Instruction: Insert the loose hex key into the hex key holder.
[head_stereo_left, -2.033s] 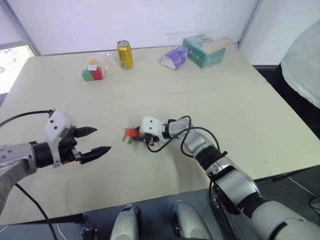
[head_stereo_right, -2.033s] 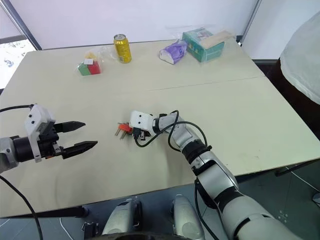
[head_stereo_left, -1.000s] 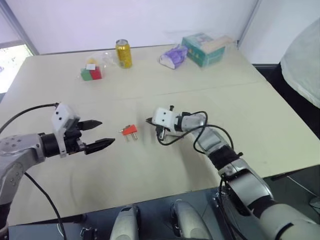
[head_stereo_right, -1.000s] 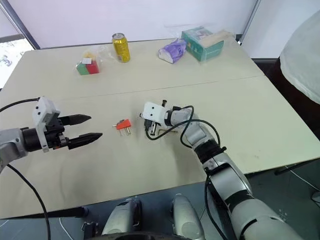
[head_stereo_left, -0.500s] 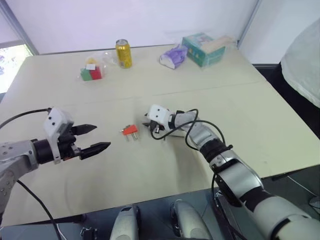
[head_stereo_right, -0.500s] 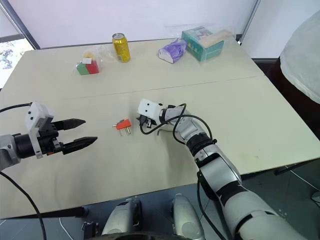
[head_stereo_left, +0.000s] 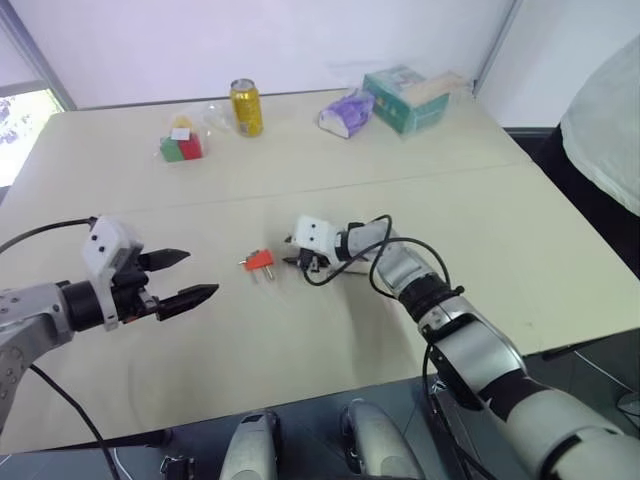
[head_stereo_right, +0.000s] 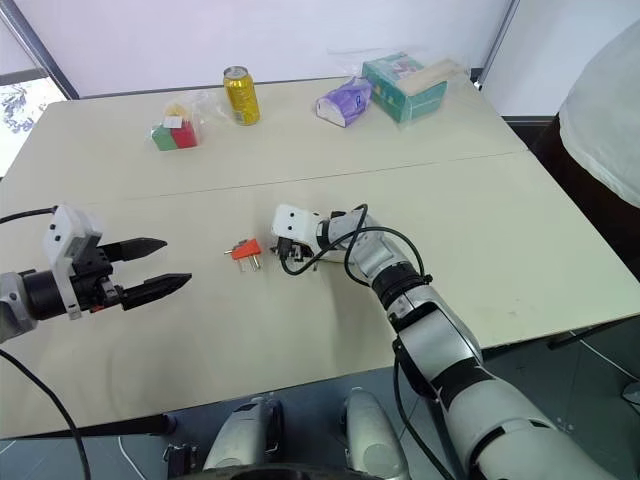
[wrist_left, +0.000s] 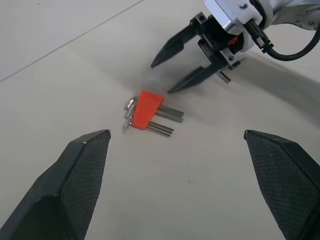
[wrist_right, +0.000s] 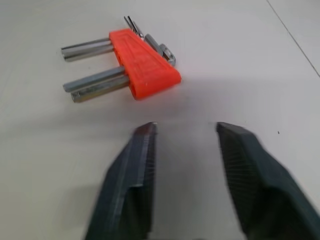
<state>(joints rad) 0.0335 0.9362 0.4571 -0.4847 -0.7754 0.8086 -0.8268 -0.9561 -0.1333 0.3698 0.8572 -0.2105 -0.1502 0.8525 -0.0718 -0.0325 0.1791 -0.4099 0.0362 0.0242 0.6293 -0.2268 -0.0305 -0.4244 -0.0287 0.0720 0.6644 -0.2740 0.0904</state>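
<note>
left wrist view looks along two wide-spread black fingers (wrist_left: 80, 165) at the hex key holder (wrist_left: 145, 110), an orange-red wedge lying flat on the pale table (wrist_left: 60, 70) with several grey metal keys sticking out of both sides. just beyond it, the right gripper (wrist_left: 176, 66) points its dark tips toward the block; its fingers stand apart and hold nothing, and the nearer tip stops close beside the holder's keys without clearly touching them.

right wrist view shows the same holder (wrist_right: 144, 64) near, just past the two parted fingers (wrist_right: 132, 175), bare tabletop between the tips and the block. four key shafts, in two pairs, stick out of one side of the block, thinner bent ends out of the other. i cannot tell the loose hex key apart from the keys seated in the holder.

from the left eye view, the holder (head_stereo_left: 260, 261) lies near the middle of the table, between the two arms. the left gripper (head_stereo_left: 184, 277) hovers well apart from it on the robot's left, jaws wide and empty. the right gripper (head_stereo_left: 291, 252) sits just beside the holder on the other side.

along the far edge stand a yellow can (head_stereo_left: 246, 108), a clear bag of red and green blocks (head_stereo_left: 182, 145), a purple packet (head_stereo_left: 347, 111) and a green box (head_stereo_left: 408, 97).
</note>
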